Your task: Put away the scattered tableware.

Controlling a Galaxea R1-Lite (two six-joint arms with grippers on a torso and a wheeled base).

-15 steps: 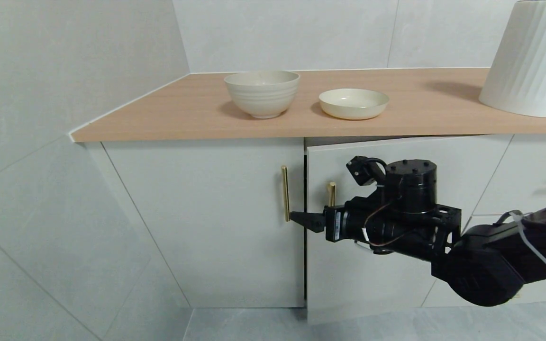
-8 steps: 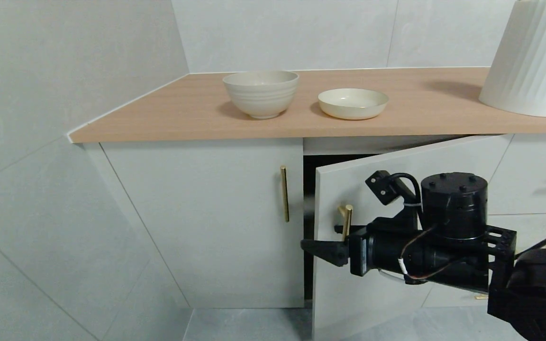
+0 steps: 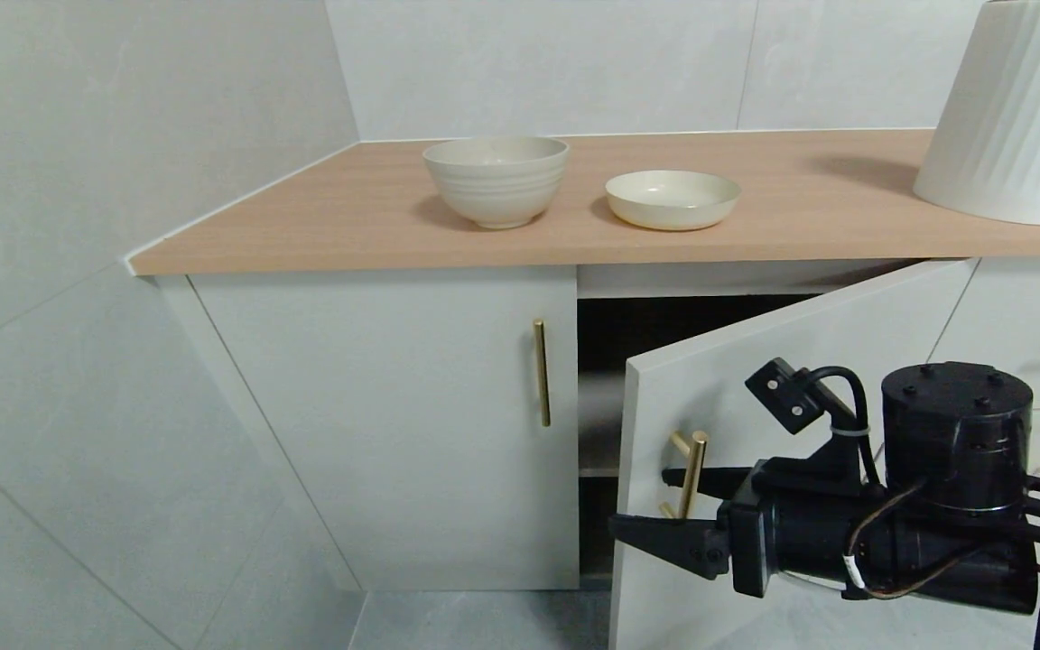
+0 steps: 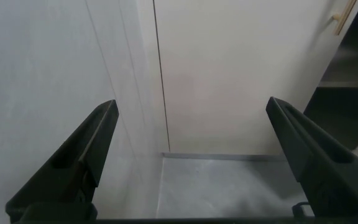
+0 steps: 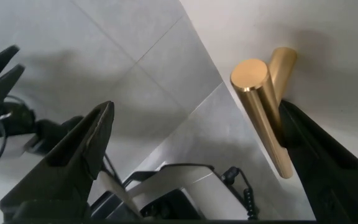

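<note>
Bowl (image 3: 496, 179) and shallow dish (image 3: 673, 197) side by side, apart, upper centre on wooden countertop (image 3: 348, 226). Below, cabinet door (image 3: 809, 343) ajar, lower edge cut off; interior dark, contents unreadable. Right gripper (image 3: 642, 498) lower right, fingers spread astride brass handle (image 3: 691, 469); contact unclear. Left gripper (image 4: 191, 109) spread wide, empty, facing closed door (image 3: 394, 424).

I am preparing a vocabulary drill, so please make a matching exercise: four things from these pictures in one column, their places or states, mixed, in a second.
1 deep ribbed beige bowl
2 shallow cream dish
3 left white cabinet door
4 right white cabinet door

A open
B shut
C wooden counter, nearest the corner
D counter, right of the bowl

Pairs: 1-C; 2-D; 3-B; 4-A
</note>
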